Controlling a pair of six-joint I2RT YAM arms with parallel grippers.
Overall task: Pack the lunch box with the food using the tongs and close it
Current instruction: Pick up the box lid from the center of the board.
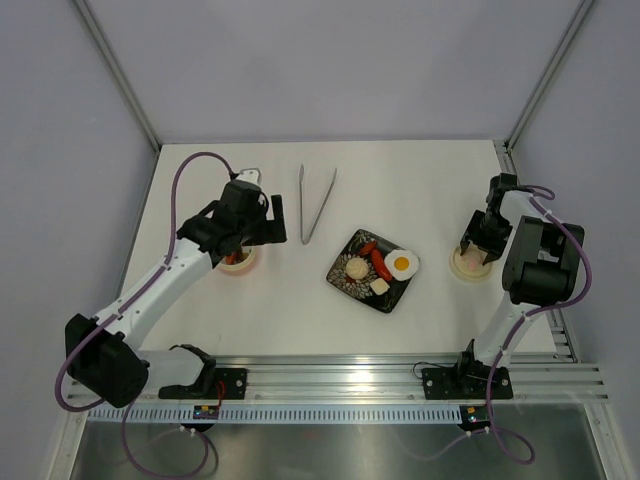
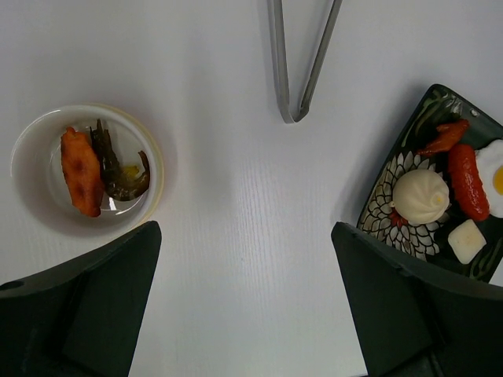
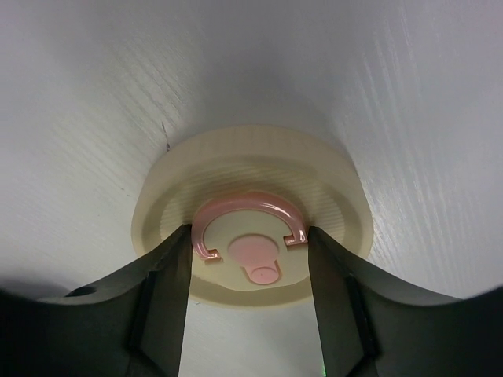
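The cream lunch box tub [image 1: 238, 264] sits left of centre, half hidden under my left gripper [image 1: 255, 232]. In the left wrist view the tub [image 2: 31, 145] holds an orange piece [image 2: 82, 174] and a dark brown bit [image 2: 118, 169]. The left gripper [image 2: 245, 236] hangs open over bare table between the tub and the black plate [image 2: 393, 188]. The tongs [image 1: 315, 203] lie free behind, their joint [image 2: 292, 116] pointing at me. The lid [image 3: 251, 169] rests on the table at right. My right gripper [image 3: 250, 243] is shut on its pink ring handle [image 3: 247, 206].
The black plate [image 1: 345, 283] in the middle carries a bun [image 2: 420, 196], a red sausage [image 2: 468, 182], a fried egg [image 2: 493, 177], a pale cube [image 2: 467, 240] and a chicken wing [image 2: 446, 136]. Frame posts stand at the table's back corners.
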